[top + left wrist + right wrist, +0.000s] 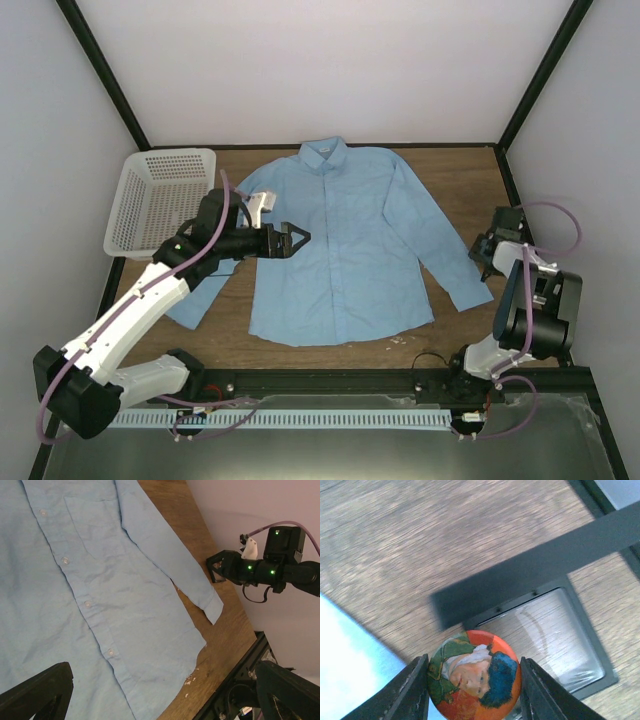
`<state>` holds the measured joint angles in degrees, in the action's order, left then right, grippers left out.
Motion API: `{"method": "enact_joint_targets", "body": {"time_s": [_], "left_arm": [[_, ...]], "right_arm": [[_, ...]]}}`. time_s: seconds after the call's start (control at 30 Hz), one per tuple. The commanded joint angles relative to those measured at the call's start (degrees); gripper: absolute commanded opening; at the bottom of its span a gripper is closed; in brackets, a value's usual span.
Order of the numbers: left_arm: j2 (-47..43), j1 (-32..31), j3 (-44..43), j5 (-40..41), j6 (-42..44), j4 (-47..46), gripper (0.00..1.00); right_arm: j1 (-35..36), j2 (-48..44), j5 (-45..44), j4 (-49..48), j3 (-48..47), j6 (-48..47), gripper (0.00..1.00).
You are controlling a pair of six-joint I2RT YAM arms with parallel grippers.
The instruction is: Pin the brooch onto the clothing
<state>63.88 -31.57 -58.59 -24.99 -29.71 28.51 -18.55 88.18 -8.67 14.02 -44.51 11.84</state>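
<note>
**Brooch held by its rim alone**

The right hand [474,692] is clenched on the brooch [480,665], gripping only its round edge, so the brooch may twist or slip when pressed. The shirt [340,240] lies loose on the surface [460,175] beneath the left hand [298,238], which hangs released and pins nothing, so the fabric could bunch. Count: one brooch, one shirt, one black frame box [485,605] just beyond the right hand, one basket [170,153], two hands.
</note>
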Motion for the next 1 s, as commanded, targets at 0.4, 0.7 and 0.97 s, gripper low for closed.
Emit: {"method": "enact_joint_targets", "body": {"time_s": [0.4,0.7,0.97], "left_arm": [[-7.25,-0.18,13.14,6.79,-2.99,-10.69,1.0],[-9.59,0.79,20.86,7.33,-9.47,-15.85,1.0],[-4.13,4.32,22.61,-2.57,-14.89,-23.93,0.94]], "right_arm": [[32.19,-8.08,2.21,3.2,-3.56,0.28,0.42],[53.22,-8.33,16.73,-4.22,-5.16,-7.34,0.42],[57.64,-15.16,32.34,-16.92,3.27,-10.29,0.43]]}}
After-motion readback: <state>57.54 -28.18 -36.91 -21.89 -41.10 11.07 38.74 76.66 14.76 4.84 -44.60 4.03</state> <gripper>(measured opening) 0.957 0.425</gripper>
